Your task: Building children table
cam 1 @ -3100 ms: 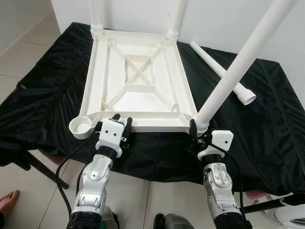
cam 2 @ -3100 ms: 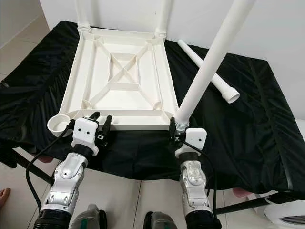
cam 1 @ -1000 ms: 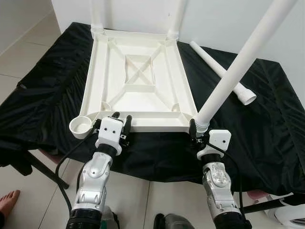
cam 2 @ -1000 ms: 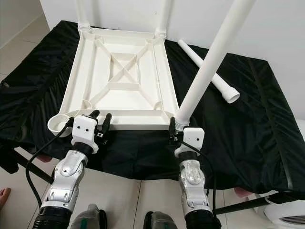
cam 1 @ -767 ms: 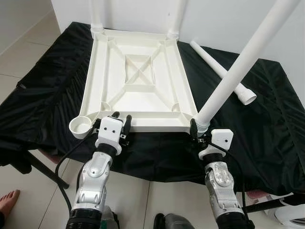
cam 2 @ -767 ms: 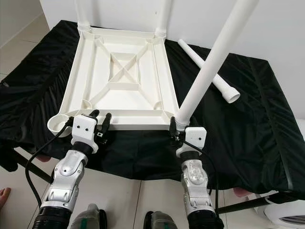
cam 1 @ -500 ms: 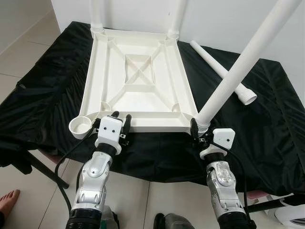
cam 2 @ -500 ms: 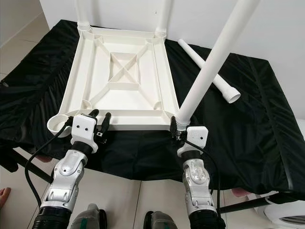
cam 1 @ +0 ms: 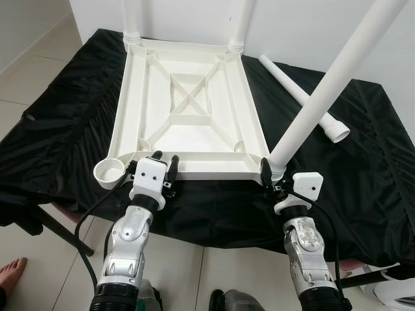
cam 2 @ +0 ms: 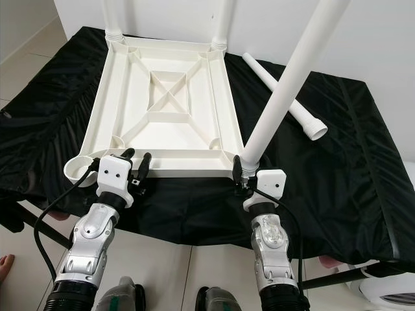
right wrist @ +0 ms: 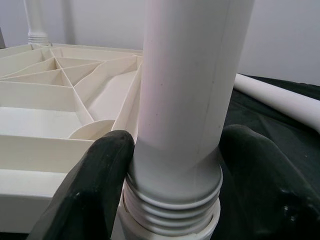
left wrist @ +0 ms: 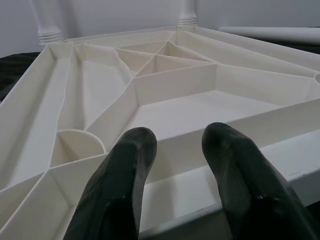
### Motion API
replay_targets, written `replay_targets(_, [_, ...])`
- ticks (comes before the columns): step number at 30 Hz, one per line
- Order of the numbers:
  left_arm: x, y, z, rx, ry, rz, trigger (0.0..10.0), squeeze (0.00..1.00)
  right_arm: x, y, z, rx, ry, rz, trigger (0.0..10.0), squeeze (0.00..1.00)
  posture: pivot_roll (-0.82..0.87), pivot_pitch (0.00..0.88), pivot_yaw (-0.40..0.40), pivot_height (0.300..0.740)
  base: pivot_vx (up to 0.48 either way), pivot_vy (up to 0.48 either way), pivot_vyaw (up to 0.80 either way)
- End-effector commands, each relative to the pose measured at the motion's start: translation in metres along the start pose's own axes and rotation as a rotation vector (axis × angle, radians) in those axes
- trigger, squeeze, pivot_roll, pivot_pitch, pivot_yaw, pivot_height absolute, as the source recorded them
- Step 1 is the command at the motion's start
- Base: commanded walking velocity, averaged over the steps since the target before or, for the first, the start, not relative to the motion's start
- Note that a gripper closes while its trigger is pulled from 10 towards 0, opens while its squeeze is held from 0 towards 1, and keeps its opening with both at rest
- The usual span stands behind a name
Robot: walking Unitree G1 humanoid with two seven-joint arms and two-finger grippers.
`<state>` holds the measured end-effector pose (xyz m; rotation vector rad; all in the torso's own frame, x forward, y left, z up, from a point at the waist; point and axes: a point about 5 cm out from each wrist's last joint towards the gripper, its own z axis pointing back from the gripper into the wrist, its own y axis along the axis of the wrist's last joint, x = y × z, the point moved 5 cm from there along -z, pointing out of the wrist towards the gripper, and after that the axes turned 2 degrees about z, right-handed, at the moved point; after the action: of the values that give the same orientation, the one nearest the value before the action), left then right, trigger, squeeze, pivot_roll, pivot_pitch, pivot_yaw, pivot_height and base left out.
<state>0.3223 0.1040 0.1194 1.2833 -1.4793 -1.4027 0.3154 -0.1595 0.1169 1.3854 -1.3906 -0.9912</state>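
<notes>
A white plastic table top lies upside down on a black cloth. Two white legs stand in its far corners. A third leg leans up from the near right corner. My right gripper is shut on this leg's threaded base, a finger on each side. My left gripper is open, its fingertips resting over the top's near rim. The round socket at the near left corner holds nothing. A loose fourth leg lies on the cloth to the right.
The black cloth drapes over the support's front edge, just under both wrists. A white wall rises right behind the table top. Tiled floor lies to the left, with a person's foot at the lower left and a white object at the lower right.
My right wrist has shifted slightly to the right while still holding the leg's base. The left gripper has not moved.
</notes>
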Motion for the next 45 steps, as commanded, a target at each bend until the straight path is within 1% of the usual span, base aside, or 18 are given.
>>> replay_targets(1, [-0.0019,-0.0019,0.0015,-0.008,0.096,0.036,10.0,0.0,0.0061,-0.0016,0.0032,-0.014,-0.013,-0.002,10.0,0.0,0.03,0.044,-0.075,0.74,0.0,0.0,0.0])
replay_targets(9, [-0.0019,-0.0016,0.0019,-0.009,0.095,0.035,10.0,0.0,0.0091,0.0006,0.0018,-0.012,-0.015,-0.003,10.0,0.0,0.03,0.054,-0.077,0.74,0.0,0.0,0.0])
replay_targets(17, [-0.0019,-0.0014,0.0026,-0.009,0.093,0.031,10.0,0.0,0.0088,0.001,0.0008,-0.011,-0.013,-0.006,10.0,0.0,0.04,0.056,-0.077,0.74,0.0,0.0,0.0])
replay_targets(23, [-0.0012,-0.0006,0.0024,-0.008,0.091,0.03,10.0,0.0,0.0031,0.0025,-0.002,-0.006,-0.006,-0.023,10.0,0.0,0.03,0.063,-0.078,0.74,0.0,0.0,0.0])
replay_targets(32, [-0.001,-0.0003,0.0023,-0.007,0.084,0.019,10.0,0.0,0.0015,0.0005,-0.0017,-0.016,-0.002,-0.032,10.0,0.0,0.04,0.07,-0.08,0.74,0.0,0.0,0.0])
replay_targets(45, [-0.0022,0.0008,0.002,-0.004,0.085,0.014,10.0,0.0,0.0056,0.0074,-0.0041,-0.001,0.01,-0.033,10.0,0.0,0.03,0.074,-0.079,0.74,0.0,0.0,0.0])
